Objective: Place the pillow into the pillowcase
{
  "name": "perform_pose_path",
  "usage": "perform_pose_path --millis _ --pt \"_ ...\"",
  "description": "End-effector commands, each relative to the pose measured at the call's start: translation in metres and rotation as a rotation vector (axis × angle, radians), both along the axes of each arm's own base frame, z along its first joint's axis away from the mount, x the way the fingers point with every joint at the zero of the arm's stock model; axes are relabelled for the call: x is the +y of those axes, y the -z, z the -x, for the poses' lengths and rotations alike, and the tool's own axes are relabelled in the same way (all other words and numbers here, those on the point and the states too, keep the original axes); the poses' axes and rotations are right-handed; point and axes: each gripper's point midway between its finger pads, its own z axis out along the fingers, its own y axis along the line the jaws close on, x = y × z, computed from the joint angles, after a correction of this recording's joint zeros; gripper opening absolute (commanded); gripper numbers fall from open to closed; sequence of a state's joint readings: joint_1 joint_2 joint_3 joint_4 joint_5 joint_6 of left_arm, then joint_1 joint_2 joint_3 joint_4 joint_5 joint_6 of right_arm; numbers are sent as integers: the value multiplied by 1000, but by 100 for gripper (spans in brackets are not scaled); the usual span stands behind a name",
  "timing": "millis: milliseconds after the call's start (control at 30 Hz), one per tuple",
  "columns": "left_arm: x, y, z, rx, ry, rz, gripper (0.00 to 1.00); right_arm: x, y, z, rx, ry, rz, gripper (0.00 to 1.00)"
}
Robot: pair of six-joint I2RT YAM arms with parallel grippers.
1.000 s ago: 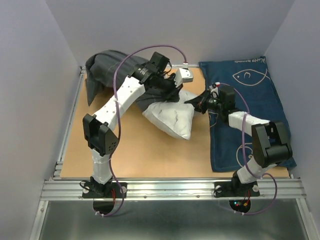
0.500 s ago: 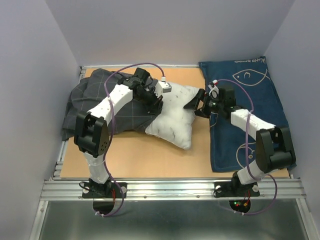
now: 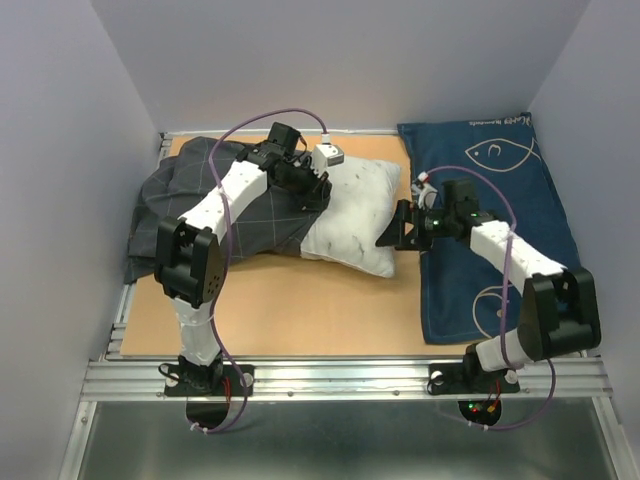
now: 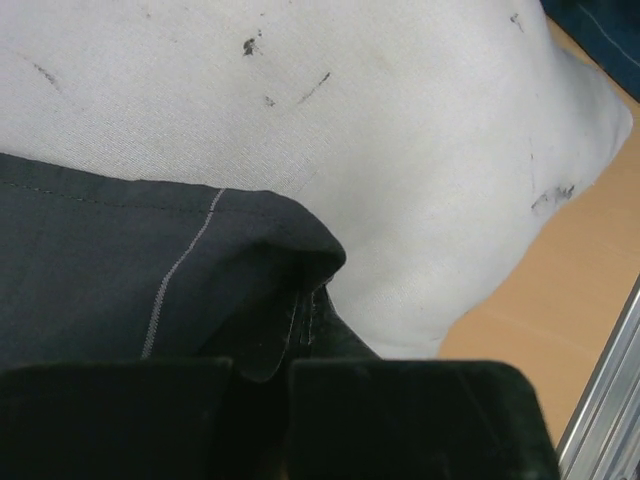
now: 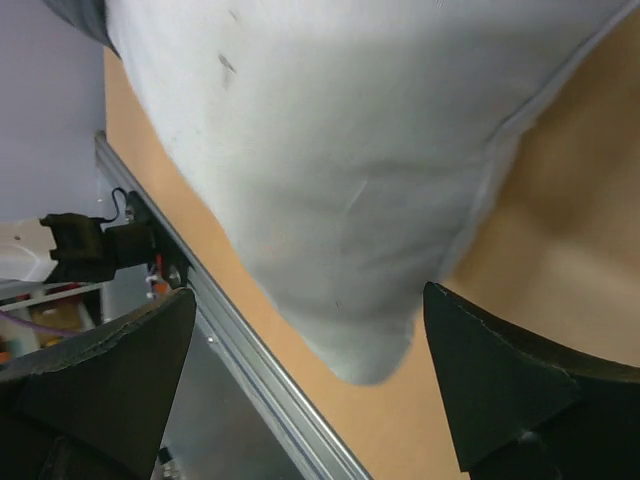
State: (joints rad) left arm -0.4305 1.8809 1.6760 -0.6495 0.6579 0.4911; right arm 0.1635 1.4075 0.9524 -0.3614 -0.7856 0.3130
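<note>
The plump white pillow [image 3: 355, 215], dark-specked, lay on the bench [image 3: 300, 310], its left end inside the grey gridded pillowcase [image 3: 190, 205]. The left gripper [image 3: 312, 190] pinched its hem; the right gripper [image 3: 393, 228] gaped beside the pillow.

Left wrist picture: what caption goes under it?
The left gripper, shut, pinches the grey pillowcase edge over the white pillow.

Pale grey walls [image 3: 340, 60], wooden tabletop [image 3: 300, 310], aluminium rail [image 3: 340, 378]
</note>
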Motion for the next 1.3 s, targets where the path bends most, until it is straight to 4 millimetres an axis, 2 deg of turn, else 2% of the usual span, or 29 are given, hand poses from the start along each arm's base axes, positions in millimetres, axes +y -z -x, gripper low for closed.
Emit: perform_pose_path --millis 0,100,133,167,200,267,300,333,367,400,467,533,600,667,700,733,767,800,833,867,900,933,967,1000,1033,1067,1100,1133,1267 --pt "-11 -31 -12 -43 7 71 0 31 27 15 102 -77 -94 100" --pt "-14 -35 -4 -26 45 93 0 47 42 2 97 -56 -114 100" --pt "-15 -35 0 -18 65 96 0 56 38 -9 59 -63 -137 97" --pt "-18 -38 1 -7 65 106 0 62 37 -13 62 -68 -156 89" --pt "-24 -41 6 20 76 134 0 68 35 -16 66 -71 -180 68" --pt "-49 -58 21 44 157 178 0 91 0 -27 -3 -90 -281 44" --pt "-67 -65 33 66 215 208 0 101 -33 -32 -41 -84 -367 38" --pt "-82 -95 42 29 268 243 0 108 -57 -35 -66 -93 -422 33" --pt "-95 -108 53 9 322 266 0 114 -77 -35 -77 -99 -473 29" --pt "-115 -122 77 -4 402 293 0 115 -104 -36 -141 -111 -541 21" --pt "-124 -147 89 -38 438 340 0 116 -138 -34 -124 -101 -622 12" --pt "-119 -166 90 -52 439 389 0 112 -155 -31 -137 -92 -647 1" --pt "-103 -176 81 -105 422 390 0 105 -170 -24 -169 -67 -665 1" --pt "-89 -170 74 -106 384 372 0 101 -181 -13 -223 -92 -663 1" --pt "-78 -176 71 -141 363 365 0 98 -167 -13 -217 -84 -624 1" --pt "-67 -160 64 -129 323 331 0 95 -158 -15 -217 -61 -593 1" --pt "-59 -152 62 -148 307 295 8 90 -146 -18 -210 -34 -553 0" --pt "-48 -139 57 -174 280 233 9 88 -134 -19 -211 -19 -513 0" --pt "-34 -113 65 -186 305 159 9 84 -104 -17 -185 -6 -434 0" --pt "-18 -104 69 -228 305 84 9 82 -79 -17 -134 18 -378 1" --pt "-8 -76 71 -215 327 10 8 81 -73 -16 -157 7 -359 1" --pt "11 -47 87 -202 366 -68 7 79 -48 -9 -134 -23 -301 3" --pt "25 -31 91 -207 374 -123 5 77 -36 -6 -122 -32 -273 12" --pt "43 -15 92 -222 373 -209 4 75 -24 -1 -99 -33 -247 47" --pt "64 6 110 -213 422 -275 8 72 -10 10 -57 -50 -217 63" --pt "73 12 115 -206 415 -311 8 69 -6 14 -48 -58 -191 76" --pt "85 10 116 -241 417 -351 23 61 6 24 6 -52 -141 94" --pt "91 13 120 -240 422 -365 40 51 3 26 -35 -53 -112 96" --pt "98 -31 98 -331 328 -324 61 17 5 37 23 -20 -49 99"
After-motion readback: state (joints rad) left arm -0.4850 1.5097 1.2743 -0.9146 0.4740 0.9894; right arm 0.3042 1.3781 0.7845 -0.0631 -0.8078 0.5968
